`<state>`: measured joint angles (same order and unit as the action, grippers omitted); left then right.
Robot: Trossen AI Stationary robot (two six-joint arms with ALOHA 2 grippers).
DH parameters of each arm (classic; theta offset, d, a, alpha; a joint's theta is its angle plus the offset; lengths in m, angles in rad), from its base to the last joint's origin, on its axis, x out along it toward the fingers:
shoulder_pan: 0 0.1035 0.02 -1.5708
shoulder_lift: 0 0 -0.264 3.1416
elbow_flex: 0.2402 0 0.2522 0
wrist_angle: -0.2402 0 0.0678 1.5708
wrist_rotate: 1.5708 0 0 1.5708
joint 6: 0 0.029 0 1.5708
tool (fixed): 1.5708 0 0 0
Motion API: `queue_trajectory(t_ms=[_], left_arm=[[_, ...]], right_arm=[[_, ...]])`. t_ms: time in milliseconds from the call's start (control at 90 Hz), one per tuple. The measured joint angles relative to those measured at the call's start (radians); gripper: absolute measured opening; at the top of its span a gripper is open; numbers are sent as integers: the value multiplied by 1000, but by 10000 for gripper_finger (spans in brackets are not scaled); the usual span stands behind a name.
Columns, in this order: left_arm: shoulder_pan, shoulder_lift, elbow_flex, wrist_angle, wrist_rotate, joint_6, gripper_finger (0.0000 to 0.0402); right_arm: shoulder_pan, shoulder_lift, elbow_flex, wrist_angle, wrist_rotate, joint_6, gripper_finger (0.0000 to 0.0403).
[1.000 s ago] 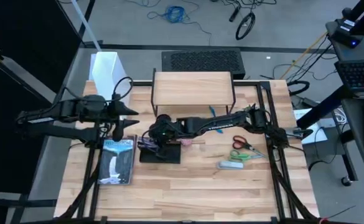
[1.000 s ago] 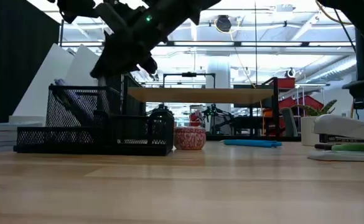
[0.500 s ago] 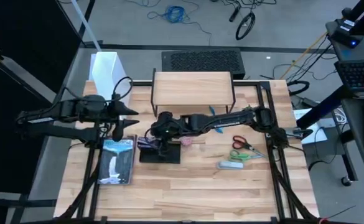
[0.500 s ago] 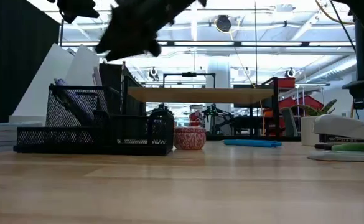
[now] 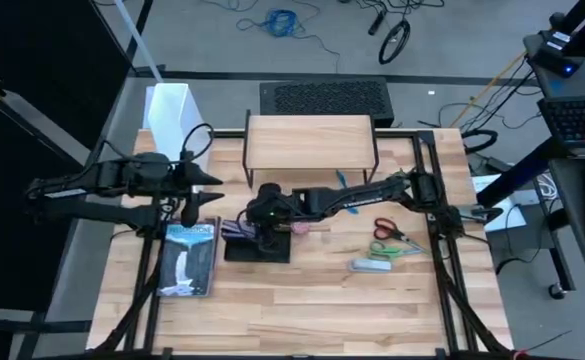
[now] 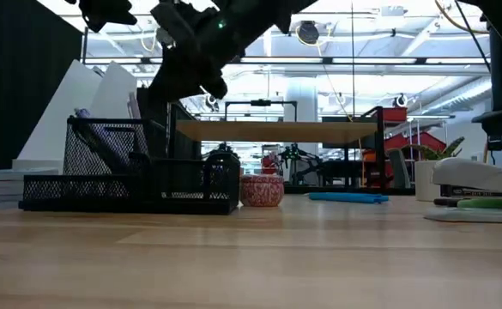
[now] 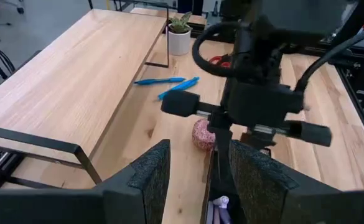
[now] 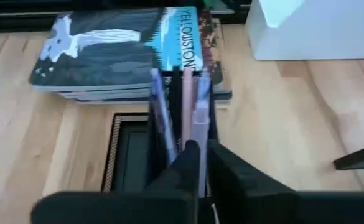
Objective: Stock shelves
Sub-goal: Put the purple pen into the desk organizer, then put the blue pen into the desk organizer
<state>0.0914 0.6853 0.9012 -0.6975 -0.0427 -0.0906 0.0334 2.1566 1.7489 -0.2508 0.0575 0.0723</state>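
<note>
The shelves [image 5: 310,143], a low light-wood riser on black legs, stand at the table's far middle and show in the low view [image 6: 276,130]. A black mesh organizer [image 5: 257,245] sits in front of them with several pens [image 8: 169,118] in it. My right gripper [image 5: 264,213] hangs over the organizer, its fingers [image 8: 201,163] nearly together around a lavender pen [image 8: 200,115]. My left gripper [image 5: 208,186] hovers open to the left of the shelves, holding nothing. My right gripper has the lavender pen's upper end [image 8: 201,148] between its two fingers, coming from above and slanting down along the pen. The pen's lower part lies in the organizer beside the other pens. The fingers themselves hide the exact place of touch.
A stack of books [image 5: 189,258] lies left of the organizer, and a white file box [image 5: 170,115] stands at the far left. A pink roll [image 5: 299,229], blue pens [image 5: 343,181], scissors [image 5: 388,231], a stapler [image 5: 370,265] and a small plant pot [image 7: 180,37] lie to the right.
My right gripper rose above the organizer, then came back down over it, shifting slightly toward the table's right.
</note>
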Motion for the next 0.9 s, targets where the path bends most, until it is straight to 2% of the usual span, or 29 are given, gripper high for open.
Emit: queue_trajectory(t_ms=[356, 600, 733, 900], left_arm=[[0, 2, 0, 0, 0, -1, 151], [0, 2, 0, 1, 0, -6, 151], [0, 2, 0, -1, 0, -6, 151], [0, 2, 0, -1, 0, -6, 151]], right_arm=[[1, 96, -1, 173, -11, 14, 2], [-3, 74, -2, 125, -5, 6, 4], [-3, -20, 0, 10, -3, -8, 4], [-5, -160, 0, -310, 49, 30, 15]])
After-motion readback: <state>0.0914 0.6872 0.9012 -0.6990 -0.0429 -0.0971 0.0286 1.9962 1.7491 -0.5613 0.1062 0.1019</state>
